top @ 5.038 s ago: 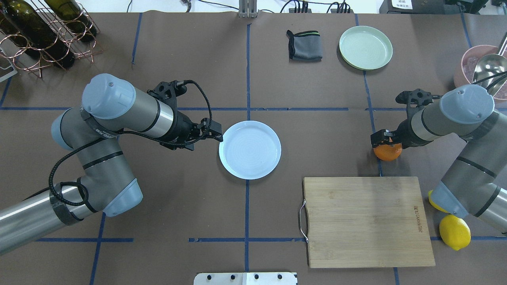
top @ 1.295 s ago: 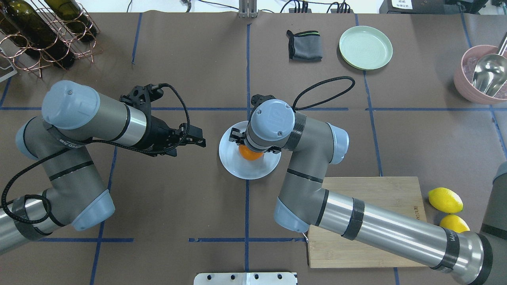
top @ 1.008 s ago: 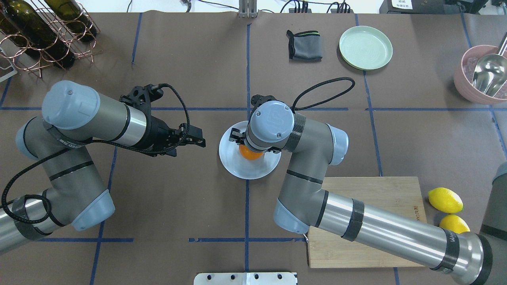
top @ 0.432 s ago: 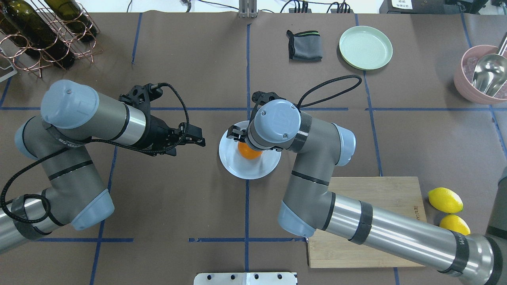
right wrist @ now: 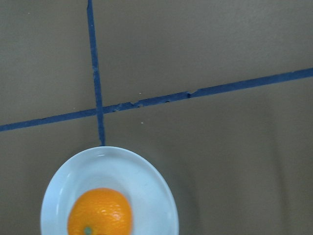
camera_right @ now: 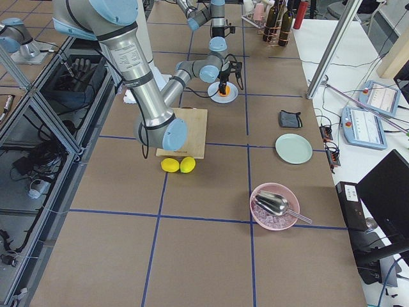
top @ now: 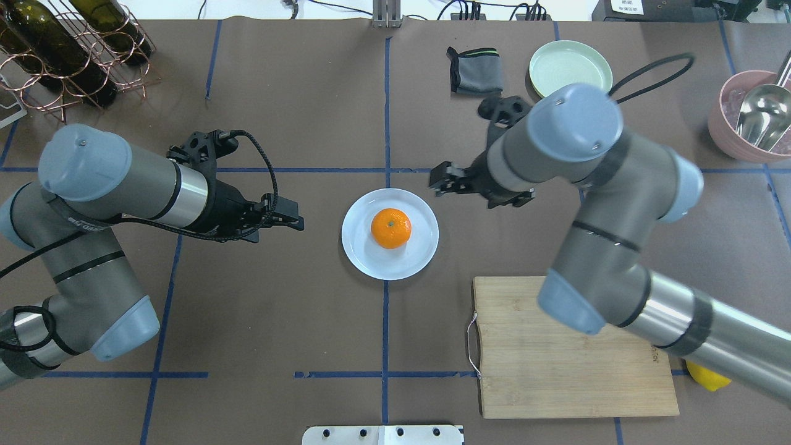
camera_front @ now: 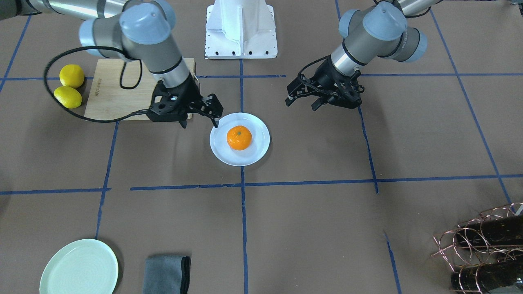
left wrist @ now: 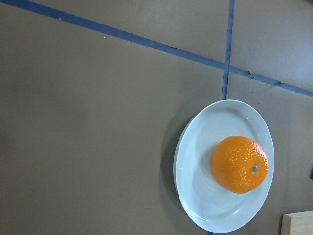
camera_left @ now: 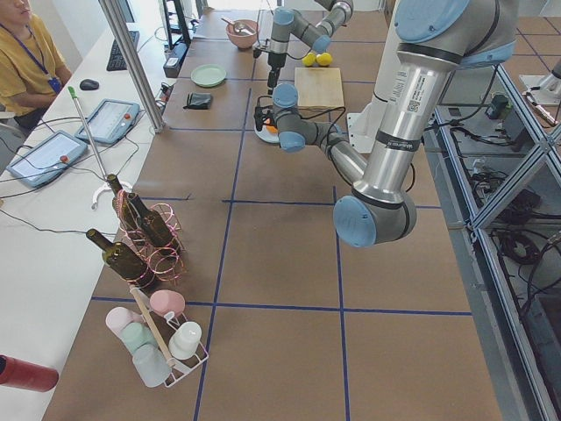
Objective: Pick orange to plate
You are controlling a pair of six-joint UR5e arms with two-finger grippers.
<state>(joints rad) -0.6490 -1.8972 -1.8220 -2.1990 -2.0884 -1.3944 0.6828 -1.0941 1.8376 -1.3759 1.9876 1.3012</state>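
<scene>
On the plate [top: 420, 253], the orange [top: 390, 228] lies free between spread right fingers [camera_front: 215, 108] and spread left fingers [camera_front: 295, 92].

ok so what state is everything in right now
orange, resting on the plate, free of both grippers
plate, lying flat, holding the orange
right gripper, open, empty, beside the plate
left gripper, open, empty, off the plate's other side
cloth, folded
pink bowl, upright, metal scoop in it
</scene>
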